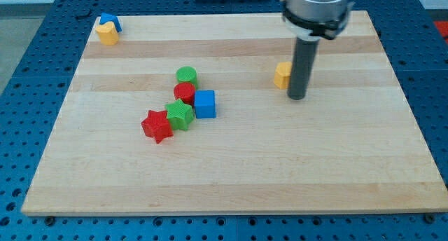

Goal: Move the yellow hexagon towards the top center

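Observation:
The yellow hexagon (282, 75) lies on the wooden board (231, 178) right of centre, in the upper half. My tip (297, 97) rests on the board just to the hexagon's right and slightly below it, touching or nearly touching its side. The rod partly hides the hexagon's right edge.
A cluster sits left of centre: a green cylinder (186, 76), a red cylinder (184, 94), a blue cube (204, 104), a green star-like block (180, 115) and a red star (157, 125). At the top left corner a blue block (109, 20) adjoins a yellow block (107, 35).

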Robot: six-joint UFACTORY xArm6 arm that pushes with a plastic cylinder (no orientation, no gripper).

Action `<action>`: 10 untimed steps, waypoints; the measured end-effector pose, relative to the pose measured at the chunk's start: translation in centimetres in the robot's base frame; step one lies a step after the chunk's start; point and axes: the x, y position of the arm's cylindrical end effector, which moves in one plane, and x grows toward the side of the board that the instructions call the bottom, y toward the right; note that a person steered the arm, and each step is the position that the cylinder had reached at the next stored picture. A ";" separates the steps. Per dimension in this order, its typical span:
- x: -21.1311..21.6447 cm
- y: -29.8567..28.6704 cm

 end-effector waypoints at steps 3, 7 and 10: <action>-3.7 -4.8; -6.2 -2.4; -10.6 -14.2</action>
